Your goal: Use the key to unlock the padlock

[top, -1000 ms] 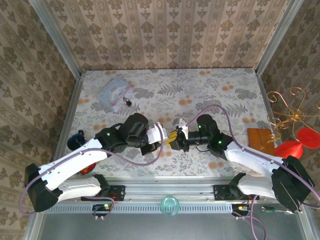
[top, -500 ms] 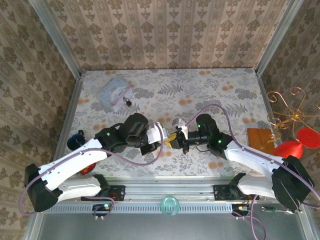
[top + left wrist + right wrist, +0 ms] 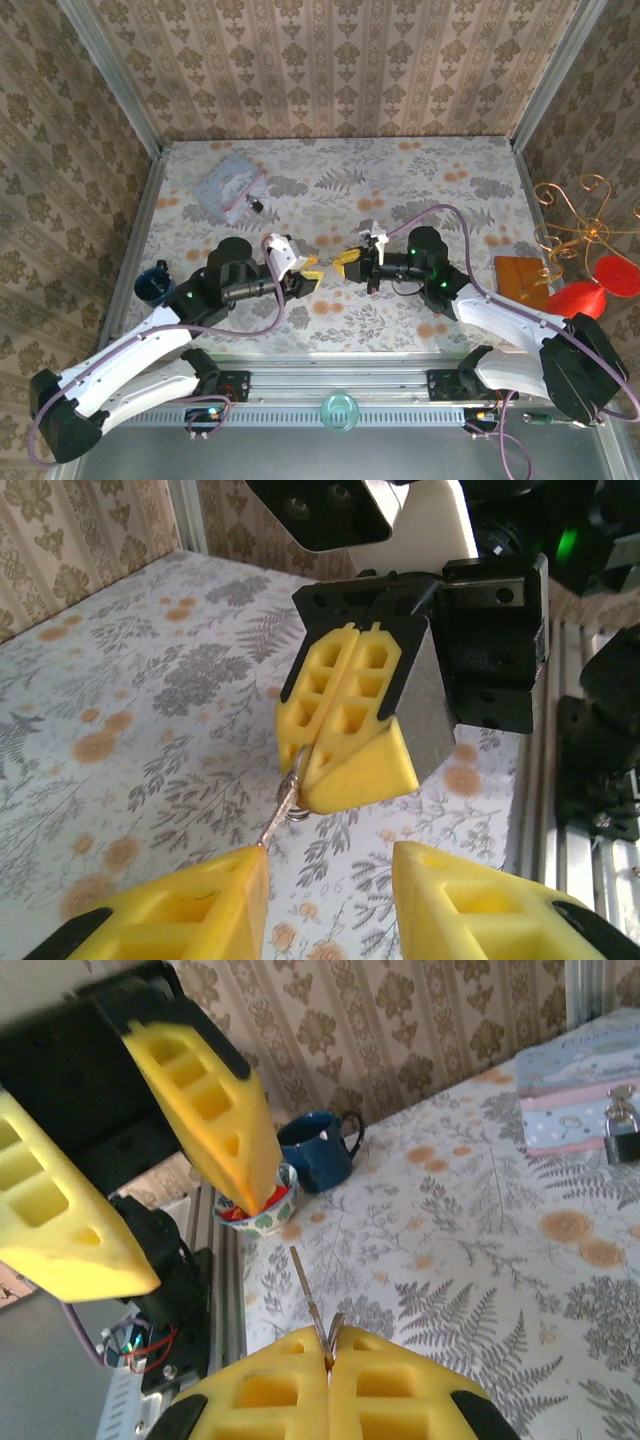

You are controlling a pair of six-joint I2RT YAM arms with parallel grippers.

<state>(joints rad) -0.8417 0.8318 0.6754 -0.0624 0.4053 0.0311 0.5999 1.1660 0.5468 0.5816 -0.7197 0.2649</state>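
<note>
The right end effector (image 3: 332, 768) is clamped shut on one end of the small, thin greyish metal key (image 3: 284, 808). It holds the key above the floral tabletop (image 3: 420, 190), well apart from the translucent bluish plastic pouch (image 3: 225, 182), with the rest sticking out free, probably so it can enter a keyhole. The left end effector (image 3: 330, 872) faces it with yellow jaws parted and empty, one finger just beside the key's tip, which suggests a handover, while the tiny dark-bodied padlock with a silvery shackle (image 3: 256, 205) lies untouched against that pouch's edge.
</note>
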